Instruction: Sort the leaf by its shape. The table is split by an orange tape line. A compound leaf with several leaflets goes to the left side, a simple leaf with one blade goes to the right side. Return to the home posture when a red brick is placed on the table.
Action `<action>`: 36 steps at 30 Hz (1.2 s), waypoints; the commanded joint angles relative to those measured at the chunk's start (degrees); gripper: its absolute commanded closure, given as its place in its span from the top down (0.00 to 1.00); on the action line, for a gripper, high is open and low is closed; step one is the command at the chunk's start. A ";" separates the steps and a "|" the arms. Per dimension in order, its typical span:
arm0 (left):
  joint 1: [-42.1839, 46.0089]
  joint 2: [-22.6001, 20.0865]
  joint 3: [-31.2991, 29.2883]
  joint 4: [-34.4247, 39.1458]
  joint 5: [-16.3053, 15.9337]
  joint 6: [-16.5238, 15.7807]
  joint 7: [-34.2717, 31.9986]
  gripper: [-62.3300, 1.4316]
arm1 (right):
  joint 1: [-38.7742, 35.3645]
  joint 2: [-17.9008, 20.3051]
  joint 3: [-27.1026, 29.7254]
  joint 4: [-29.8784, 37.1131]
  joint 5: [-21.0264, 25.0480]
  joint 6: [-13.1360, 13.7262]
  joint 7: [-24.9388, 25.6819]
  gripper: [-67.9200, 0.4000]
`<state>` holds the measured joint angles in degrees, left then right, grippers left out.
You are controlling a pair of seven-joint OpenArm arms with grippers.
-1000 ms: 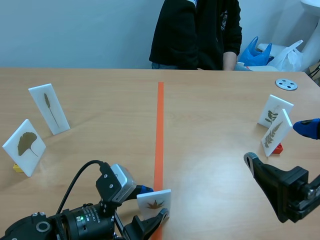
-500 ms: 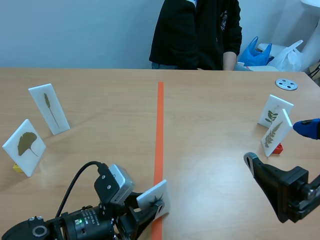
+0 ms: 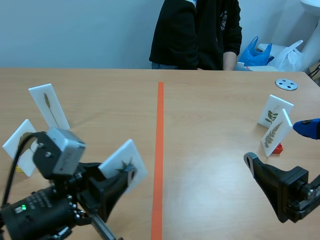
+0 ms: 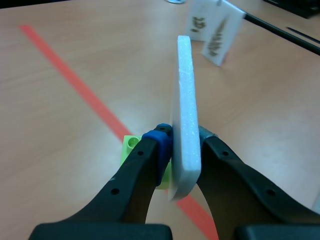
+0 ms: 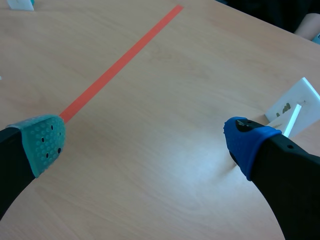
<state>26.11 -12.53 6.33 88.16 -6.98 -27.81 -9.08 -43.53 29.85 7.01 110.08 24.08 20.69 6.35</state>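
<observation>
My left gripper (image 3: 126, 176) is raised over the table's left half, shut on a white card (image 3: 121, 164) that bears a small dark leaf. In the left wrist view the card (image 4: 185, 125) stands edge-on between the fingers of that gripper (image 4: 183, 145), with its green brick base (image 4: 131, 146) under them. The orange tape line (image 3: 159, 145) runs just right of the held card. At the right, my right gripper (image 5: 150, 137) is open and holds nothing. In the scene view the right gripper (image 3: 275, 145) sits low, near the right-side cards.
On the left side stand a narrow-leaf card (image 3: 49, 108) and a ginkgo card (image 3: 20, 145). Two fern-like cards (image 3: 274, 111) (image 3: 276, 132) stand at the right, one on a red brick (image 3: 278, 148). A person (image 3: 197, 32) sits across the table. A grey disc (image 3: 286, 84) lies at the far right.
The left gripper has lifted the card from beside the tape line and carried it up and to the left, tilting it. The right arm has not moved.
</observation>
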 commanded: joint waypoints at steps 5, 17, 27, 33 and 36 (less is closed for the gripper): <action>3.65 0.33 -10.56 0.57 -6.62 1.79 1.09 0.07 | 0.68 -0.04 0.11 0.48 0.57 -0.17 1.01 0.98; 3.43 0.44 -23.32 -7.34 -13.03 7.82 1.22 0.07 | 0.68 -0.02 0.13 0.48 0.57 -0.17 1.01 0.98; -6.16 1.29 -23.34 -20.94 -12.04 9.33 -1.88 0.07 | 0.68 -0.02 0.13 0.48 0.59 -0.15 1.03 0.98; -9.09 1.38 -23.34 -24.96 -11.17 9.75 -1.86 0.07 | 0.68 -0.02 0.13 0.48 0.59 -0.15 1.03 0.98; -9.14 1.40 -23.34 -26.12 -9.35 9.90 -1.86 0.08 | 0.68 -0.02 0.13 0.48 0.59 -0.15 1.03 0.98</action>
<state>16.36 -11.09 -17.17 61.10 -16.19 -18.00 -10.07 -43.53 29.85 7.01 110.08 24.08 20.69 6.35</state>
